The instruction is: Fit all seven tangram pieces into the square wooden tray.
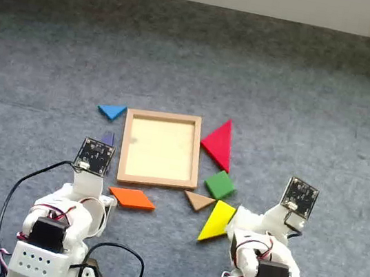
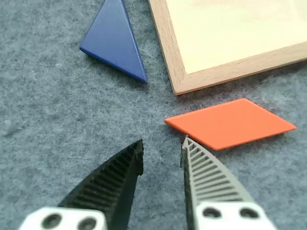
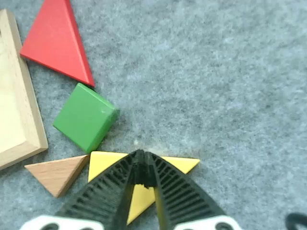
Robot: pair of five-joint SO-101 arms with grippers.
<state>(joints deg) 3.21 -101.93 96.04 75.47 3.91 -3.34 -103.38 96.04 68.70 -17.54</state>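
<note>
The square wooden tray [image 1: 125, 145] lies empty in the middle of the grey felt. Around it lie a light blue triangle [image 1: 112, 111], a dark blue triangle [image 2: 115, 40], an orange parallelogram [image 2: 230, 123], a red triangle [image 3: 56, 42], a green square [image 3: 85, 116], a tan wooden triangle [image 3: 56, 173] and a yellow triangle [image 3: 139, 191]. My left gripper [image 2: 162, 143] is open just short of the orange parallelogram's near corner, holding nothing. My right gripper [image 3: 144, 162] is shut, its tips together over the yellow triangle.
The tray's wooden rim [image 2: 216, 72] runs close beyond the orange piece, and its corner [image 3: 24, 120] sits beside the green square. Bare felt stretches to the far side and right of the pieces. A black cable [image 1: 119, 251] loops near the left arm's base.
</note>
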